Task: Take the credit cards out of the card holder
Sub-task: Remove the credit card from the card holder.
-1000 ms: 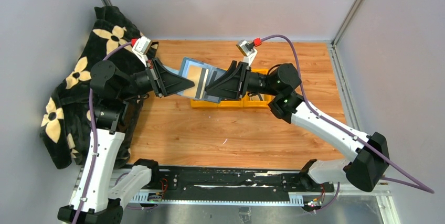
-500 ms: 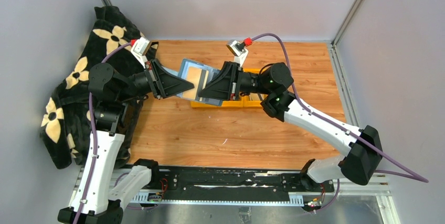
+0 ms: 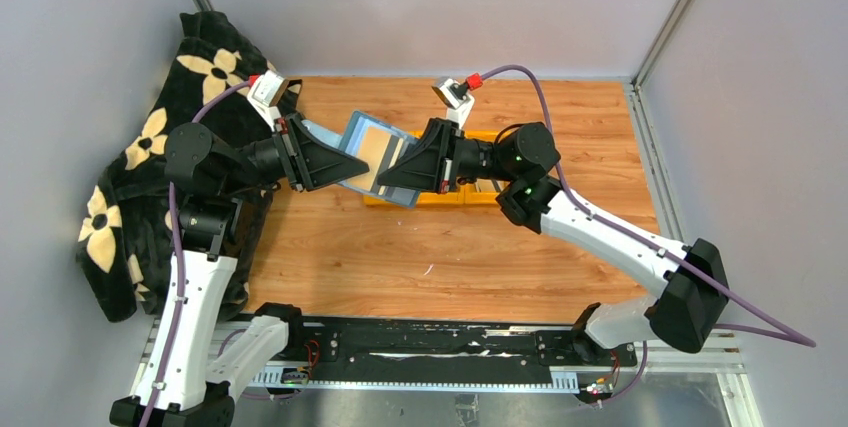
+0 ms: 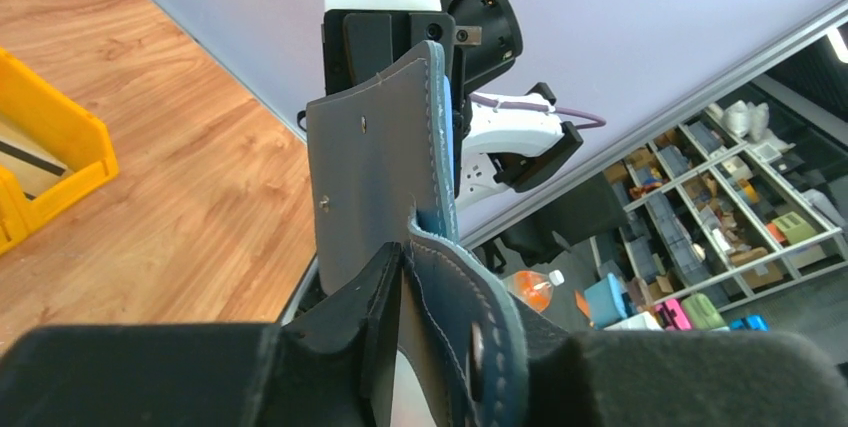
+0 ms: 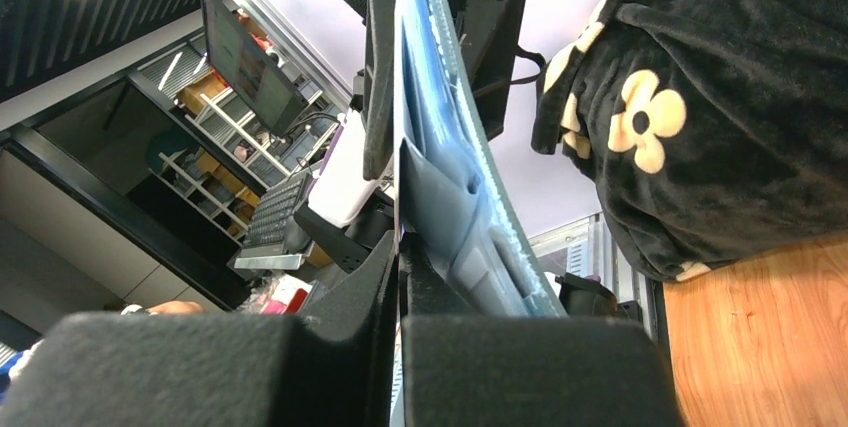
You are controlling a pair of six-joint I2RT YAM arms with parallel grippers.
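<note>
Fig.: top view, centre, slightly above mid-frame. The card holder (image 3: 351, 139) hangs in the air between my two arms, above the wooden table (image 3: 450, 257), opened flat and tilted. It has a teal rim, and a pale silvery-tan card (image 3: 373, 147) fills its upward face.

L wrist view: the holder's outside is grey-teal with pale edge stitching and small rivets. A round snap stud (image 4: 477, 348) sits low, right of centre.

R wrist view: the inside is lighter blue, with stacked pocket lips running up the centre of the frame.

Left gripper (image 3: 364, 160): the holder's flap sits between its fingers, but I can't tell whether they actually pinch it.

Right gripper (image 3: 382, 178): jaws closed tight on a thin edge at the holder's near-right side (card or holder panel, I can't tell which).

Bkgd.: yellow bins (image 3: 452, 197) just behind and below the holder, and a black flowered blanket (image 3: 140, 167) at the left.
</note>
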